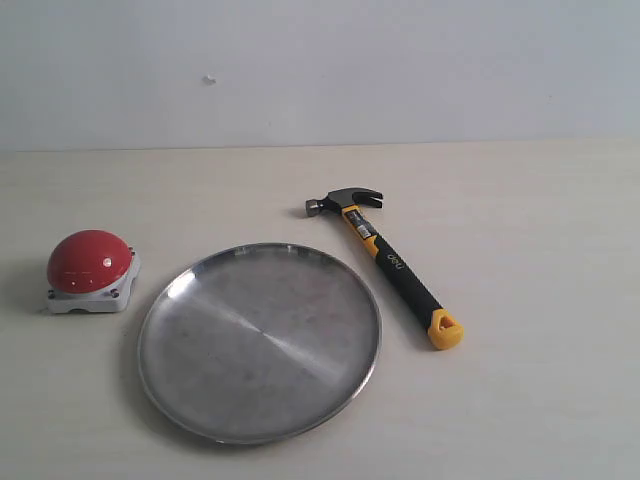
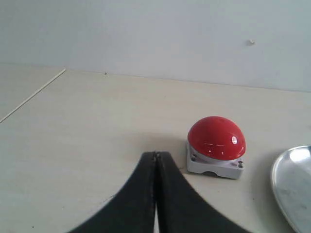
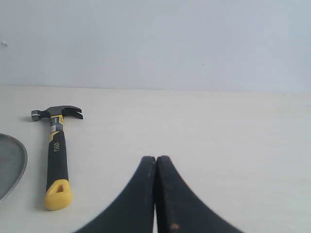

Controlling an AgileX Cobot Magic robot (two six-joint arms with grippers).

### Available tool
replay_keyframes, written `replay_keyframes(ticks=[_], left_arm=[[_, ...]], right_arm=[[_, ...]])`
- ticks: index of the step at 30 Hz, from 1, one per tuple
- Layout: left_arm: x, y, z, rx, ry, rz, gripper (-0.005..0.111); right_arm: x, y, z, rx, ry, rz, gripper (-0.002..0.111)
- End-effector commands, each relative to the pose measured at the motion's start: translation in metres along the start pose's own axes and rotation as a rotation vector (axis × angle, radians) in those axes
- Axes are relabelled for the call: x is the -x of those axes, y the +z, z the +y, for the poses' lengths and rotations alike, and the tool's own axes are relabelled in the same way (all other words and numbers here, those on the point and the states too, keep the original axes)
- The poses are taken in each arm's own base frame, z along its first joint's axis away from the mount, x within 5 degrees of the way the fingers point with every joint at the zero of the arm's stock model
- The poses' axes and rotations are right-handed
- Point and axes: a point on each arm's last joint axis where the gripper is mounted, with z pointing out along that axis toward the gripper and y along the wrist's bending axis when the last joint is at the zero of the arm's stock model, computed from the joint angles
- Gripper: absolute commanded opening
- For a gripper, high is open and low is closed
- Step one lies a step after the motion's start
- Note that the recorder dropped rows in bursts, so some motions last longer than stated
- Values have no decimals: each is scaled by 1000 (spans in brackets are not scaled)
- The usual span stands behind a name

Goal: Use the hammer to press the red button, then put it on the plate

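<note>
The hammer lies flat on the table, right of the plate, its steel head toward the wall and its yellow end toward the front. The red button sits on its grey base at the left. Between them rests the shiny steel plate. My left gripper is shut and empty, with the button a short way off beside it. My right gripper is shut and empty too, well apart from the hammer. Neither gripper shows in the exterior view.
A pale wall closes off the back of the light wooden table. In the left wrist view the table's edge runs diagonally far from the button.
</note>
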Motion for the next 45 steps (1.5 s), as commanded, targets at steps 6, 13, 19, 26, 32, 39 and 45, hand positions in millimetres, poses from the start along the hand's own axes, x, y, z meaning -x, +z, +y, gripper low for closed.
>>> replay_keyframes(ticks=[6, 13, 19, 26, 32, 39, 45], left_arm=[[0, 0, 0, -6, -8, -8, 0], [0, 0, 0, -6, -8, -8, 0], [0, 0, 0, -6, -8, -8, 0], [0, 0, 0, -6, -8, -8, 0], [0, 0, 0, -6, -8, -8, 0], [0, 0, 0, -6, -8, -8, 0], [0, 0, 0, -6, -8, -8, 0]], right_arm=[[-1, 0, 0, -7, -4, -5, 0], [2, 0, -2, -22, -41, -33, 0], [7, 0, -3, -35, -33, -88, 0], [7, 0, -3, -35, -28, -88, 0], [11, -1, -4, -45, -22, -134, 0], [32, -7, -13, -92, 273, -398, 0], [64, -23, -19, -110, 363, -666, 0]])
